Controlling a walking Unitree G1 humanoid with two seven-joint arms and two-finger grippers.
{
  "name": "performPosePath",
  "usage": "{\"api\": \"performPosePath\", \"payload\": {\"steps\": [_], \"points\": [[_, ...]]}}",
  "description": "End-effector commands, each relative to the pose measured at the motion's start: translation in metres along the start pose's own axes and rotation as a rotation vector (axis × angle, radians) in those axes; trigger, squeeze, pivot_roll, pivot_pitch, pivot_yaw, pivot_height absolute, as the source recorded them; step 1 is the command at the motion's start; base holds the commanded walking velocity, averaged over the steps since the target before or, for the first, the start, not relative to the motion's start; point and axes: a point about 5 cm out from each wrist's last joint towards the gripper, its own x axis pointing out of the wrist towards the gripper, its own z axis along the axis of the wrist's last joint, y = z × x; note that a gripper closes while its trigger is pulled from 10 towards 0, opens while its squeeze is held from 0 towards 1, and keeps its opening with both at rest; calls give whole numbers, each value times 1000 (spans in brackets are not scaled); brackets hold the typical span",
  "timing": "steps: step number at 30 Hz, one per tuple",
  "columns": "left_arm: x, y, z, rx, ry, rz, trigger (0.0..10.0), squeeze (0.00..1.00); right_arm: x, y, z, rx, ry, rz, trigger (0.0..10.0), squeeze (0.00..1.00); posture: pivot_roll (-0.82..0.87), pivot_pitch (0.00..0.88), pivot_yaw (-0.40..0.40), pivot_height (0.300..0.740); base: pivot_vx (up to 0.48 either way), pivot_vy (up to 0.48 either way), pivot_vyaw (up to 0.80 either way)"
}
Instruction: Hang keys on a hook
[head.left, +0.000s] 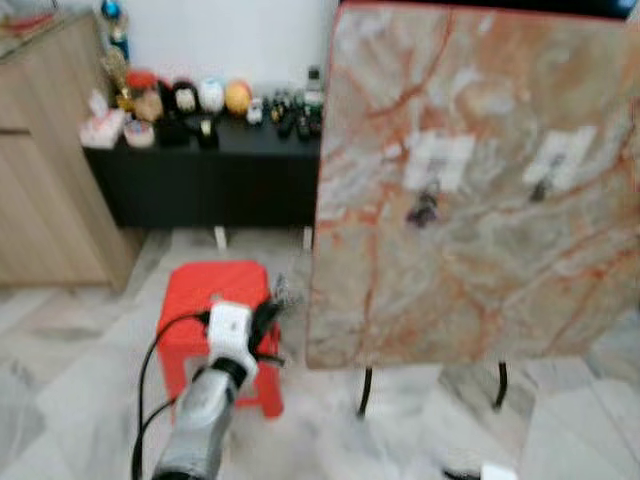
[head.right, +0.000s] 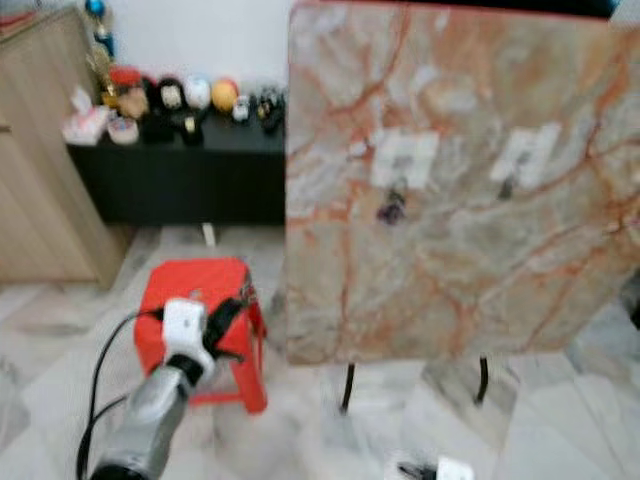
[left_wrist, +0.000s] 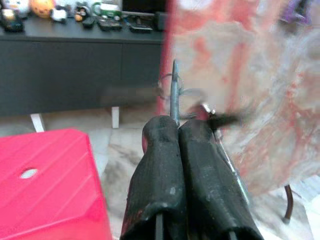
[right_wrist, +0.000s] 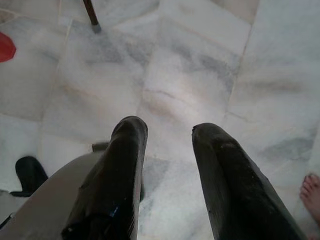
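stool (head.left: 215, 300) left of board (head.left: 470, 190) — cabinet (head.left: 215, 170) behind

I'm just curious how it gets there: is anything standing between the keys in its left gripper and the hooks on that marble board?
Nothing visible does. The left gripper holds the keys above the red stool, just left of the marble board. The hooks sit on white patches higher up the board's face, with open air between. The image is blurred, though.

- We see our left gripper (head.left: 270, 322) raised over a red plastic stool (head.left: 215, 300), near the edge of an upright marble board (head.left: 475, 190).
- Two white hook pads (head.left: 440, 162) sit on the board.
- A black cabinet (head.left: 215, 170) behind carries small figurines (head.left: 185, 97).
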Motion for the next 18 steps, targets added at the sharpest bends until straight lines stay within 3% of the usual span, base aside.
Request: {"api": "performPosePath", "payload": {"steps": [1,18], "points": [[5,-11,1,-7,-7,-36,10000,0,0,-11,0,4,0,-28,10000,0,3,0,-70,740,0,-341,0],[4,-12,1,-3,-9,-39,10000,0,0,-11,1,5,-5,-28,10000,0,3,0,-76,740,0,-344,0]]}}
